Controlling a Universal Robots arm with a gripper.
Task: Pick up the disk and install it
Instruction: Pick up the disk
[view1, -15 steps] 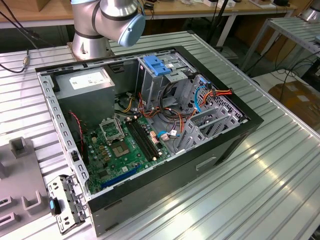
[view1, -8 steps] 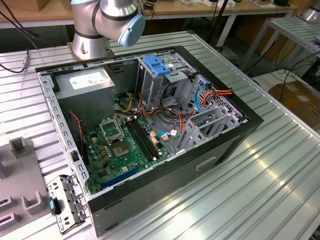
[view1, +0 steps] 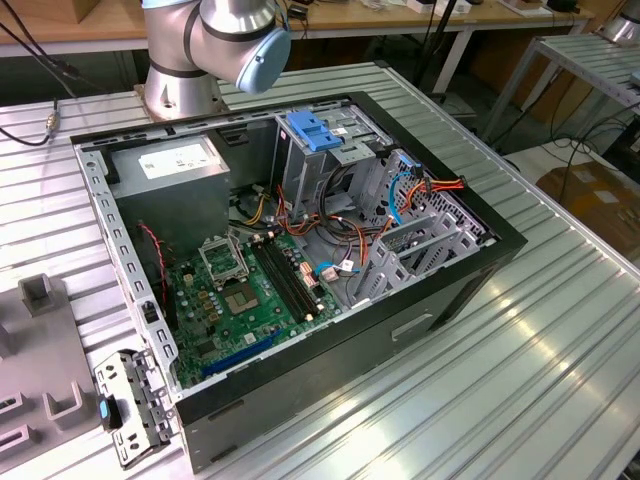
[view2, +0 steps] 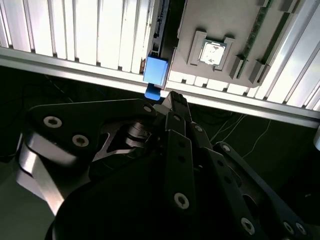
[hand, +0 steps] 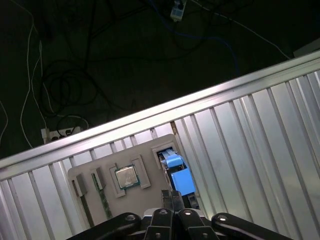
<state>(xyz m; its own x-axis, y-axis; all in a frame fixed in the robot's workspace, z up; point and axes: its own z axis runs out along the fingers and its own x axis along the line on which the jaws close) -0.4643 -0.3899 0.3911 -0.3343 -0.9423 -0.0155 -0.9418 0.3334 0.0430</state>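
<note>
The ribbed metal counter (view1: 560, 330) carries an open computer case (view1: 400, 335). In the wrist views, the disk stands on edge at a grey fixture (view1: 40, 350). In both wrist views, the gripper (hand: 171, 196) is near the disk's blue rail, with its fingers pressed together.

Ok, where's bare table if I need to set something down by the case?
The ribbed table on the exterior view's right of the computer case is bare. The exterior view's left is crowded: the case's open metal slot latch lies between case and grey fixture tray. Cables fill the case.
</note>
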